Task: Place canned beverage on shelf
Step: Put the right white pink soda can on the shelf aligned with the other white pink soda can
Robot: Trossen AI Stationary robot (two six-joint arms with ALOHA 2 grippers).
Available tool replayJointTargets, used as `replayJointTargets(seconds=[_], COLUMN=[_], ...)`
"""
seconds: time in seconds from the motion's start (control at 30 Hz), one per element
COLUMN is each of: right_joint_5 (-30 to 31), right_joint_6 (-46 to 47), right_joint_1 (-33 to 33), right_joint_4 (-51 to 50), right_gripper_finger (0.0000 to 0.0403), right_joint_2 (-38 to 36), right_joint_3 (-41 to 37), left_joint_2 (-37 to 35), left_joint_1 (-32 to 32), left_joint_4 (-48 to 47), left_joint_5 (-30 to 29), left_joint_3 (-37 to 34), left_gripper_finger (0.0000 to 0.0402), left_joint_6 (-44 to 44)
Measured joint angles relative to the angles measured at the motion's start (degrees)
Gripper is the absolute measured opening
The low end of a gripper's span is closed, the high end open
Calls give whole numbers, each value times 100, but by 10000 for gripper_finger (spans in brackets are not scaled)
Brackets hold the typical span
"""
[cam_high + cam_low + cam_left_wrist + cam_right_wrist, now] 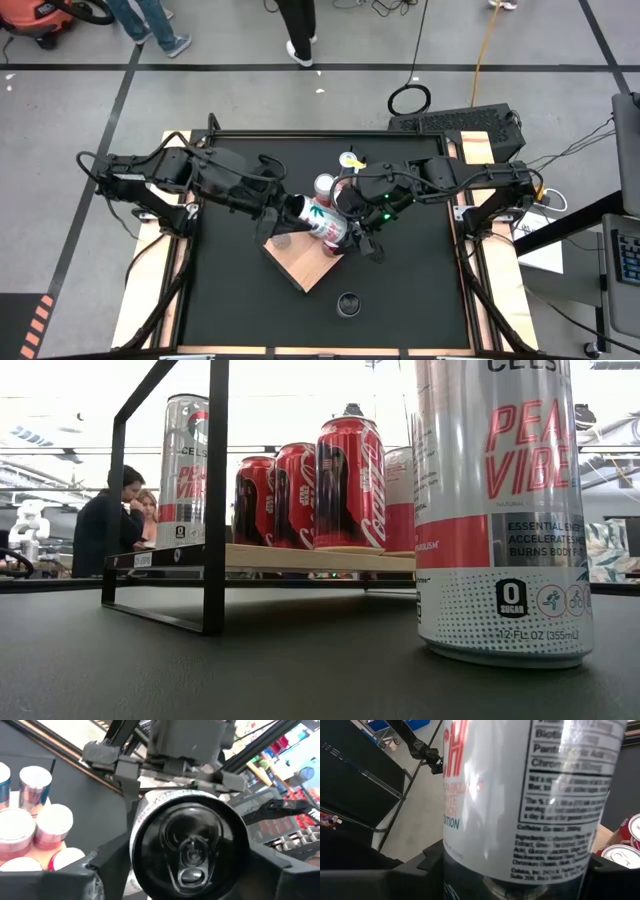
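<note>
A white canned beverage (320,218) with a green leaf print hangs on its side above the shelf (303,268), a light-brown board. My left gripper (288,214) is shut on its top end and my right gripper (350,226) on its bottom end. Both reach in from opposite sides. The left wrist view looks straight at the can's lid and pull tab (190,855), with the right gripper's body behind it. Several cans (350,485) stand upright on the shelf board (300,557). My left gripper has the can's top end (142,845) between its two fingers (107,865), one on each side of the wall. The fingers lie along the can, coming from the table's left and slanting down. The can is lifted clear of the shelf. My right gripper pinches the can's bottom end (465,855) between its two fingers (427,862), one on each side. The fingers lie along the can, coming from the table's right and slanting down. The can's body stretches away from the wrist, clear of the shelf.
A tall silver and red can (500,510) stands alone on the black tabletop near the front edge (348,303). A black metal frame (215,500) rises around the shelf. Can tops (35,825) crowd the board's far part. People stand beyond the table.
</note>
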Motion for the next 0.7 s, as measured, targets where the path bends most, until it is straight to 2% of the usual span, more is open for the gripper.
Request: replayJointTargets(seconds=[0.23,0.7], right_joint_5=[-60,-135], right_joint_6=[9,-39], right_joint_1=[-3,-4], right_joint_4=[-6,-12], right_gripper_finger=[237,237], right_joint_2=[0,7], right_joint_3=[0,-2], left_joint_2=[0,-128], left_joint_1=[30,35], left_joint_4=[35,54], left_joint_5=[-6,3], left_joint_3=[0,9], left_gripper_finger=[338,340], left_joint_6=[-7,102])
